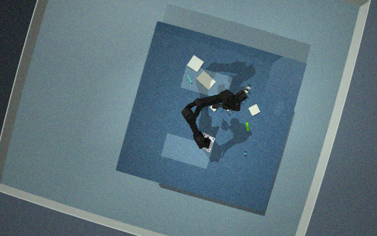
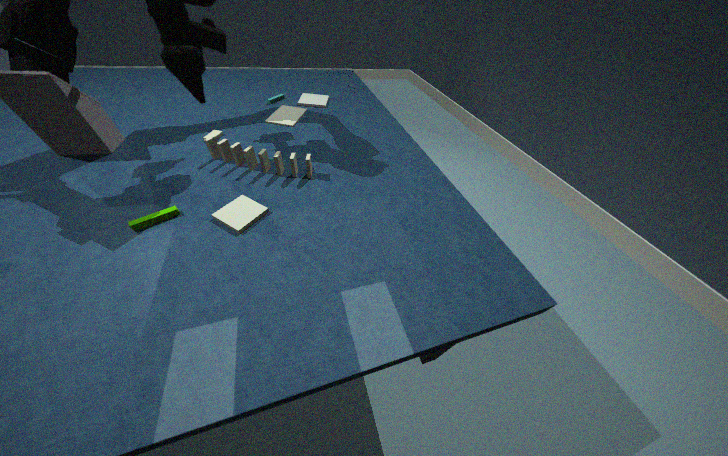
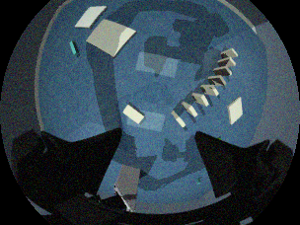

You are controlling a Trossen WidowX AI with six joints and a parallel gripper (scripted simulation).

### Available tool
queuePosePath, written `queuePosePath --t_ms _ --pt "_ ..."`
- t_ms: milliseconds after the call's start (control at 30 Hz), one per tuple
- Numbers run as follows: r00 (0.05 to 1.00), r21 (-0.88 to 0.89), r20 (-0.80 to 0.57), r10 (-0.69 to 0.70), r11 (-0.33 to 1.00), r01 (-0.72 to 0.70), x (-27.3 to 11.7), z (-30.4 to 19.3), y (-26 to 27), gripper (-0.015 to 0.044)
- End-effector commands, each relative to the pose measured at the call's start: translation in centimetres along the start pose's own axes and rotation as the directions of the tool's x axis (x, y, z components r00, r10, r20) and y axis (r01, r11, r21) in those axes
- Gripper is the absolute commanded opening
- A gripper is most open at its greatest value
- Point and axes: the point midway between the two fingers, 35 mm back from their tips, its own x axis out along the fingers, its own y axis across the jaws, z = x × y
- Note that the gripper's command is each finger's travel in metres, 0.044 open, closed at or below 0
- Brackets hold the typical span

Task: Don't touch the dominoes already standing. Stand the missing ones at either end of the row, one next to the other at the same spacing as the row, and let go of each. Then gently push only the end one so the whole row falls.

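A curved row of several cream dominoes stands upright; in the top view the arm hides most of it. The near-end domino also stands upright, spaced like the others. One loose cream domino lies apart, left of the row's near end in the wrist view. In the exterior view it shows just behind the near-end domino. My gripper is wide open and empty, raised above the table near that end, with nothing between its fingers.
Flat cream blocks lie beyond the loose domino and beside the row. A teal bar, a green bar and a small teal cube lie farther out.
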Motion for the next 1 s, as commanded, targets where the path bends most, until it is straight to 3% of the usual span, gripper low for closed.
queuePosePath --t_ms 0,100,567,833,967 --pt "1.0 -0.677 0.002 0.018 0.736 -0.012 3.4 -0.4 5.4 0.044" --pt "1.0 -0.81 0.002 0.026 0.586 -0.013 4.3 -0.7 6.8 0.044" --pt "1.0 -0.81 0.002 0.026 0.586 -0.013 4.4 -0.6 6.9 0.044" --pt "1.0 -0.81 0.003 0.027 0.586 -0.014 10.3 -0.5 7.1 0.044" --pt "1.0 -0.81 0.003 0.029 0.586 -0.014 10.8 -0.5 7.4 0.044"
